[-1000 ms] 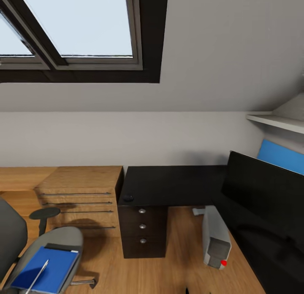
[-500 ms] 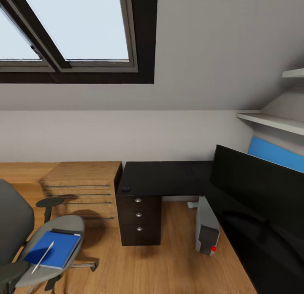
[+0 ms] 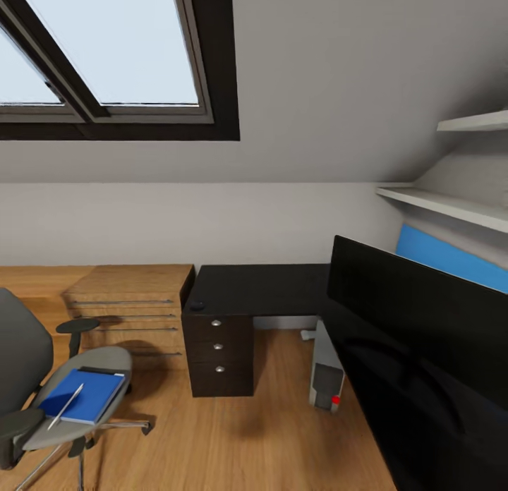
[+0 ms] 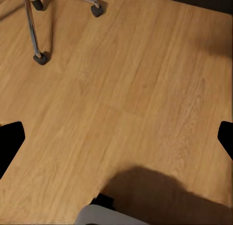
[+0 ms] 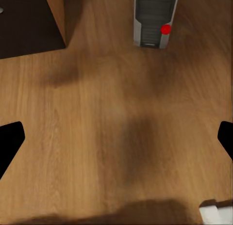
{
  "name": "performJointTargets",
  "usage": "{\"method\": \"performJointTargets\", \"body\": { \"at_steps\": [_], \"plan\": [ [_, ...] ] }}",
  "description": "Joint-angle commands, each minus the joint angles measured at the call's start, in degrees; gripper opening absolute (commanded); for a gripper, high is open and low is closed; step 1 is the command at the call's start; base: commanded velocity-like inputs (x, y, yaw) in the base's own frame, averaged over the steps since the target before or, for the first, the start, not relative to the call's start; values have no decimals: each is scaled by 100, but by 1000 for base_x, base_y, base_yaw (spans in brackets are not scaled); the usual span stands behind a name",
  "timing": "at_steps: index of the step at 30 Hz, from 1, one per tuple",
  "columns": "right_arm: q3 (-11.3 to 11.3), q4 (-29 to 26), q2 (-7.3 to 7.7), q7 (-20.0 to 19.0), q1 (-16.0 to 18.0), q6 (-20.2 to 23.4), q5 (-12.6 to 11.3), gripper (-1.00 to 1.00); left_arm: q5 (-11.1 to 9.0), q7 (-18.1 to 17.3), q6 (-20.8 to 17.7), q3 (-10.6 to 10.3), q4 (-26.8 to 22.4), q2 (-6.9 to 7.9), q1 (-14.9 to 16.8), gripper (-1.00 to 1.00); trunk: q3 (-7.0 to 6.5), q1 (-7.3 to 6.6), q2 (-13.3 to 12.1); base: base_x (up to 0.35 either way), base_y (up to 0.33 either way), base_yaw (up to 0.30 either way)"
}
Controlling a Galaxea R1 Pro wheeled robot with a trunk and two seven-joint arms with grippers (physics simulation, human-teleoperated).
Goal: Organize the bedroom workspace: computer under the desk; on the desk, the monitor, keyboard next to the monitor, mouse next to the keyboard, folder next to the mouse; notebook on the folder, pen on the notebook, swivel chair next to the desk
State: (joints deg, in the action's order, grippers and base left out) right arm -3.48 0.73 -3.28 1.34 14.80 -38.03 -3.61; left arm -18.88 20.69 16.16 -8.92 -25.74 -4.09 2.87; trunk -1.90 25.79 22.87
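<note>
The folder [image 3: 83, 395] lies flat on the seat of the swivel chair [image 3: 67, 406], left of the bench [image 3: 257, 290], with the pen [image 3: 65, 406] resting across it. It is judged thin, light and slightly flexible; grip it at an overhanging edge. The pen may roll off. Left end effector [image 4: 116, 137] and right end effector [image 5: 116, 137] are both spread wide, empty, above the floor [image 4: 136, 89].

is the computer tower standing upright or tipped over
Upright. In the head view the computer stands on the wooden floor under the desk, its narrow front panel vertical, red mark near the bottom.
</note>
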Motion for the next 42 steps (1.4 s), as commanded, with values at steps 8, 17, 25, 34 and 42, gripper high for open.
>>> {"method": "performJointTargets", "body": {
  "at_steps": [8,17,25,34,42],
  "plan": [
    [-30,14,3,-11,2,-20,-9,100,-54,40,19,-48,7,3,1,100,3,0,5,-297,-107,0],
    [-30,15,4,-11,3,-20,-9,100,-54,40,27,-48,10,4,-1,100,3,0,5,-333,-9,0],
    [-30,15,5,-11,2,-20,-9,100,-54,40,27,-48,12,5,0,100,3,0,5,-336,0,0],
    [-30,15,3,-11,2,-20,-9,100,-54,40,27,-48,11,6,-1,100,3,0,5,-336,0,0],
    [-30,15,3,-11,0,-20,-9,100,-54,40,27,-48,8,5,-1,100,3,0,5,-334,-17,0]
  ]
}}
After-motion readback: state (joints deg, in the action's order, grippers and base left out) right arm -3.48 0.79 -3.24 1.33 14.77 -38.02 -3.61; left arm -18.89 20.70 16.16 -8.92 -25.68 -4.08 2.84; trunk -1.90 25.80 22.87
